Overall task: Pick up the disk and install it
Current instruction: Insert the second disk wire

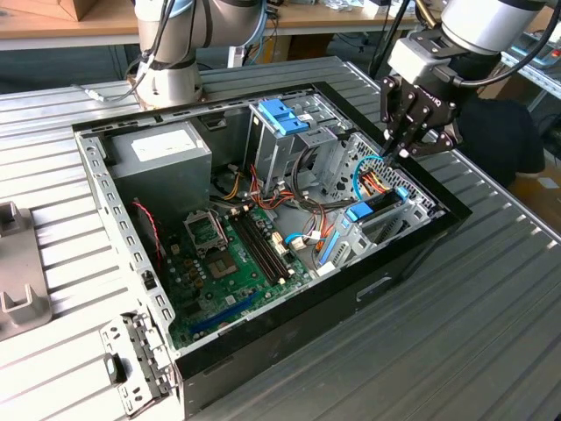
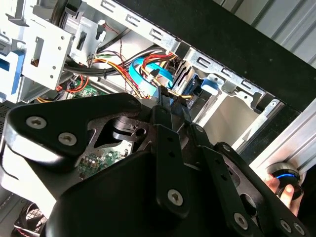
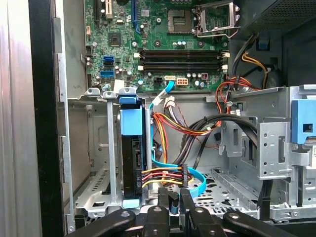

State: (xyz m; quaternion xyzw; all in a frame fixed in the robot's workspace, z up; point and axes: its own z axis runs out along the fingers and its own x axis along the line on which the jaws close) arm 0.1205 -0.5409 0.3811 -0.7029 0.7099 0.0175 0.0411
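The gripper (image 1: pixel 402 151), fingers part open and holding nothing, hovers just above the disk (image 3: pixel 133 163) seated in its bay; press squarely.

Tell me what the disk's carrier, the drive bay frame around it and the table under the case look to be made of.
Disk carrier: light blue, smooth and evenly coloured, likely moulded plastic.
Drive bay frame: bare grey sheet with punched slots and folded edges, apparently stamped steel.
Table: silvery, ribbed in straight parallel grooves, probably aluminium slats.
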